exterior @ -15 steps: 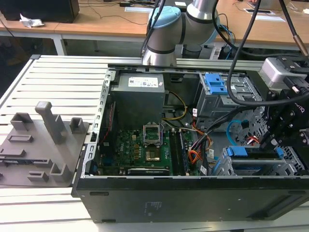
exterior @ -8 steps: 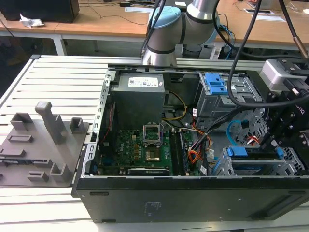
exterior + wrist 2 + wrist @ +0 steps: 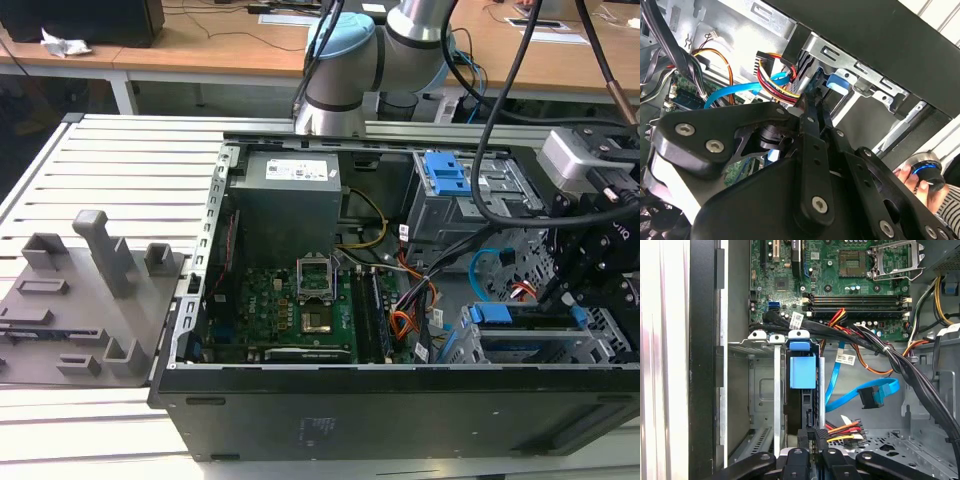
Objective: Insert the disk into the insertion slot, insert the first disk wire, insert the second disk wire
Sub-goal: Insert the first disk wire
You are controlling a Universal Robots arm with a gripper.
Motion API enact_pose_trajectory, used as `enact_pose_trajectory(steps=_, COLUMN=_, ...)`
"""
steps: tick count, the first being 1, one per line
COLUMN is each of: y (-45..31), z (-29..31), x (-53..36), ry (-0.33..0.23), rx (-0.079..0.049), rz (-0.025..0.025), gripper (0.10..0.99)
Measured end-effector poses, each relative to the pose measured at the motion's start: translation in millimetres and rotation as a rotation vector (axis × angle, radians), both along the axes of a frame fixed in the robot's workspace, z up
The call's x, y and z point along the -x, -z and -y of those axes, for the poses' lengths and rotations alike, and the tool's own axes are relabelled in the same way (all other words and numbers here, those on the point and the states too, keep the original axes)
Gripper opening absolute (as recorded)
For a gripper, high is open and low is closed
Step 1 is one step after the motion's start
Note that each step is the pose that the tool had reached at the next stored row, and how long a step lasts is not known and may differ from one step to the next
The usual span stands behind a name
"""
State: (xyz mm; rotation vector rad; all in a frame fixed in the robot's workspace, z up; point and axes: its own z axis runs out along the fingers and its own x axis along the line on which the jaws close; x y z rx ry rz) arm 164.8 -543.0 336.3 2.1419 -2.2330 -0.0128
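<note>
Nearest the wrist cameras, the gripper (image 3: 813,436) had its fingers clamped close on the black plug of the first disk wire (image 3: 842,430), the red, yellow and black bundle. The plug sat right at the near end of the disk (image 3: 801,402).

In the second wrist view, a person's hand (image 3: 910,180) held a round knob with a blue ring (image 3: 926,170) just outside the case wall.

The disk lay inside the insertion slot (image 3: 764,390), the grey sheet-metal bay. Its blue carrier tab (image 3: 802,371) was at the end towards the motherboard (image 3: 840,280).

Beside the slot, the second disk wire (image 3: 872,397), a flat blue cable, hung loose. Its dark plug was apart from the disk and plugged into nothing.

A thick black cable bundle (image 3: 900,365) crossed above the blue cable. Beyond it we noted the open processor socket (image 3: 895,257) on the motherboard.

In the exterior view, the computer case (image 3: 400,410) lay open on a slatted table (image 3: 120,160). The gripper was at the exterior view's right, over the drive bays. Further in stood the power supply (image 3: 290,200) and a boxy cage with blue tabs (image 3: 445,175). Grey fixtures (image 3: 80,290) sat on the table at the exterior view's left. The arm's base (image 3: 340,70) rose behind the case.
</note>
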Motion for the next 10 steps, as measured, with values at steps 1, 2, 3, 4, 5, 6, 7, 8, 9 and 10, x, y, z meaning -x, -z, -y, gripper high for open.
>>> enact_pose_trajectory(steps=1, y=0.0, z=0.0, x=0.0, ry=0.000, rx=0.000, rz=0.0000, gripper=0.165)
enact_pose_trajectory(steps=2, y=0.9, z=0.0, x=0.1, ry=0.000, rx=-0.002, rz=-0.0003, gripper=0.176)
enact_pose_trajectory(steps=3, y=0.3, z=0.0, x=0.1, ry=0.000, rx=0.000, rz=-0.0001, gripper=0.243)
enact_pose_trajectory(steps=4, y=0.1, z=0.0, x=0.1, ry=0.000, rx=0.000, rz=0.0000, gripper=0.243)
enact_pose_trajectory(steps=5, y=-0.6, z=0.1, x=0.1, ry=0.000, rx=0.000, rz=0.0000, gripper=0.243)
enact_pose_trajectory(steps=6, y=-4.9, z=0.0, x=0.0, ry=0.000, rx=0.000, rz=0.0000, gripper=0.243)
enact_pose_trajectory(steps=7, y=-9.0, z=0.0, x=0.0, ry=0.000, rx=0.000, rz=0.0000, gripper=0.243)
enact_pose_trajectory(steps=8, y=-14.7, z=0.0, x=0.0, ry=0.000, rx=0.000, rz=0.0000, gripper=0.243)
enact_pose_trajectory(steps=9, y=-20.9, z=0.0, x=0.0, ry=0.000, rx=0.000, rz=0.0000, gripper=0.243)
enact_pose_trajectory(steps=10, y=-24.9, z=0.0, x=0.0, ry=0.000, rx=0.000, rz=0.0000, gripper=0.243)
